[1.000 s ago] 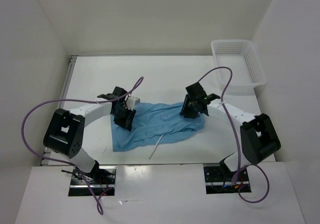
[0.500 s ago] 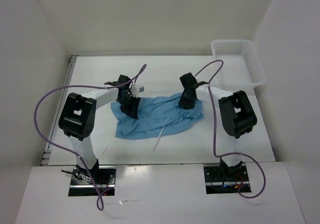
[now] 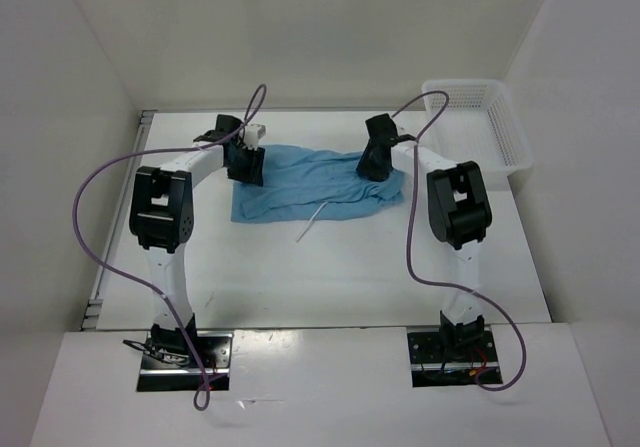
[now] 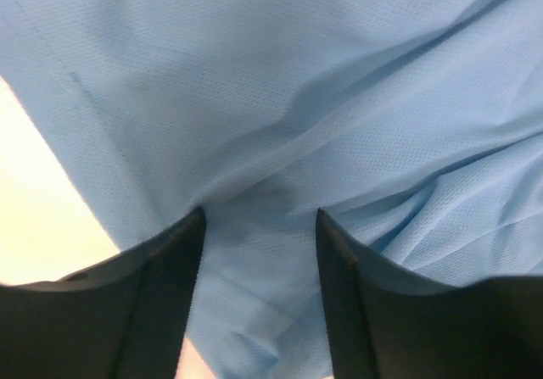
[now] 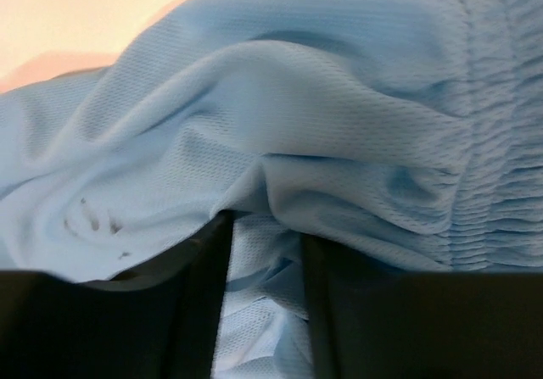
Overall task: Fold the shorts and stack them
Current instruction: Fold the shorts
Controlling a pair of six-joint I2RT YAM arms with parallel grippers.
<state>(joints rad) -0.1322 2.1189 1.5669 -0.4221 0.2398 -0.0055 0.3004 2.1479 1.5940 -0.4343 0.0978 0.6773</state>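
We see the top view bright and even, lit from above, with glare on the glossy near ledge (image 3: 320,387). In both wrist views the weave of the shorts (image 4: 297,99) is sharp, while the table (image 4: 34,218) washes out warm.

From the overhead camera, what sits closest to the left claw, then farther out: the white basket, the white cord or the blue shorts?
1. shorts, right under the left gripper's open fingers.
2. drawstring, trailing off the shorts' near edge.
3. basket, far-right corner.
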